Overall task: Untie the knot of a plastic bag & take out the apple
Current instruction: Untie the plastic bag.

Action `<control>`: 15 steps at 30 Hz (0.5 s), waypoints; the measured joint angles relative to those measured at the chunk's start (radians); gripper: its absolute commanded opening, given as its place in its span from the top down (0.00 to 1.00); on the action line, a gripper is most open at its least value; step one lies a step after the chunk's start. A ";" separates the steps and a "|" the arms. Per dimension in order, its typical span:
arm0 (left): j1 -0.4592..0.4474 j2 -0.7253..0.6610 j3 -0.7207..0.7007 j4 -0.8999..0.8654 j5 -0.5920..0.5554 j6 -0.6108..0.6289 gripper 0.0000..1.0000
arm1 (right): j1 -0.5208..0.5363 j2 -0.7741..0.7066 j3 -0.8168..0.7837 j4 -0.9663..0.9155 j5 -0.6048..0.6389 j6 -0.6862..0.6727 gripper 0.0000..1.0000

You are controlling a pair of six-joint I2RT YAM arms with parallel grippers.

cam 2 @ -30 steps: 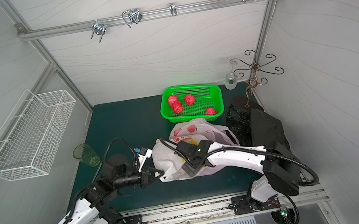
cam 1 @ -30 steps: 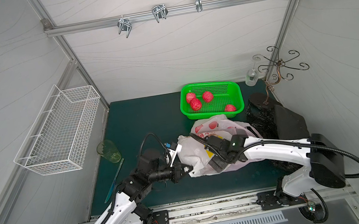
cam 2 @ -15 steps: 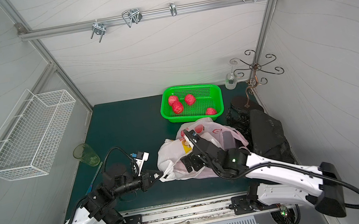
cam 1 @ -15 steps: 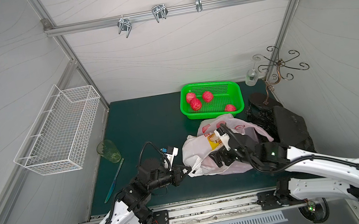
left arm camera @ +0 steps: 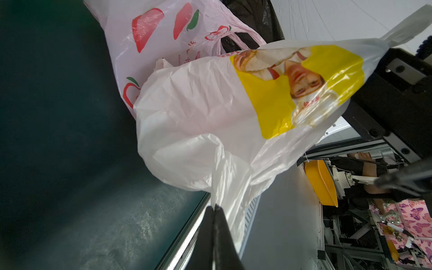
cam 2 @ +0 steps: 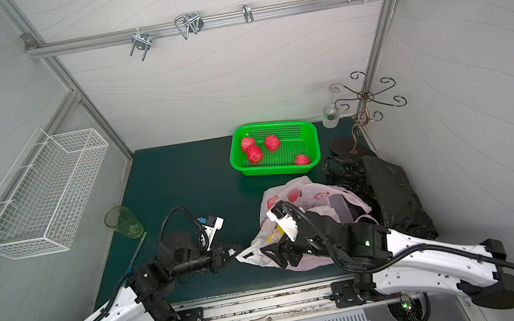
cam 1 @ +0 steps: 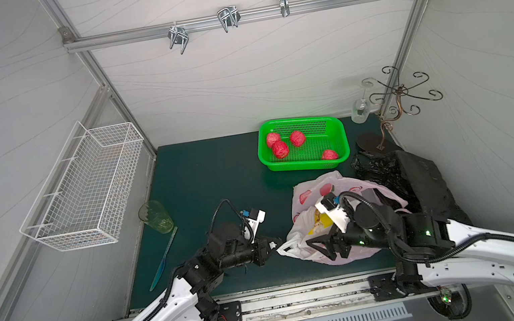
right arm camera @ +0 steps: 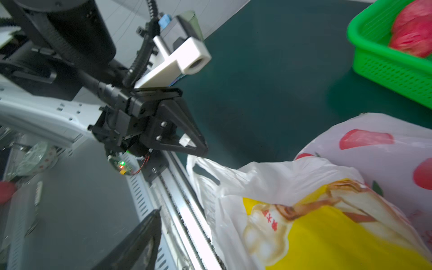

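Left pincer (cam 1: pixel 275 245): clenched on the handle loop (cam 1: pixel 287 246) of the white plastic bag (cam 1: pixel 298 234), which is stretched toward 9 o'clock.
Right pincer (cam 1: pixel 326 248): jaws spread over the bag's 6 o'clock edge, gripping nothing.
White plastic bag: at 5 o'clock on the surface (cam 1: pixel 209 176); its contents are hidden.
Pink fruit-print bag (cam 1: pixel 320 189): touching it at 12 o'clock.
Red apples (cam 1: pixel 280 149): four in the green basket (cam 1: pixel 341 140), at 1 o'clock.

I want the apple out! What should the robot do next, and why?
Probably lower the right gripper and close it on the white bag, so both can pull apart: the left gripper is shut on the bag's handle, while the right is open over it.
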 measured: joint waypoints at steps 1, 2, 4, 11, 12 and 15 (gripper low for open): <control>-0.011 0.013 0.002 0.006 -0.004 0.000 1.00 | 0.021 0.029 0.022 0.002 -0.039 0.001 0.11; -0.024 0.028 0.005 0.015 -0.008 0.000 1.00 | 0.045 0.056 0.043 0.010 -0.089 0.003 0.02; -0.043 0.057 0.019 0.023 -0.014 0.002 1.00 | 0.076 0.095 0.085 0.027 -0.202 0.010 0.01; -0.067 0.106 0.112 0.004 -0.056 0.046 1.00 | 0.098 0.091 0.251 0.062 -0.466 0.052 0.01; -0.067 0.101 0.130 -0.020 -0.071 0.060 1.00 | 0.082 0.076 0.297 0.013 -0.478 0.057 0.01; -0.069 0.077 0.208 -0.123 -0.138 0.125 1.00 | 0.010 0.058 0.443 -0.140 -0.426 0.060 0.01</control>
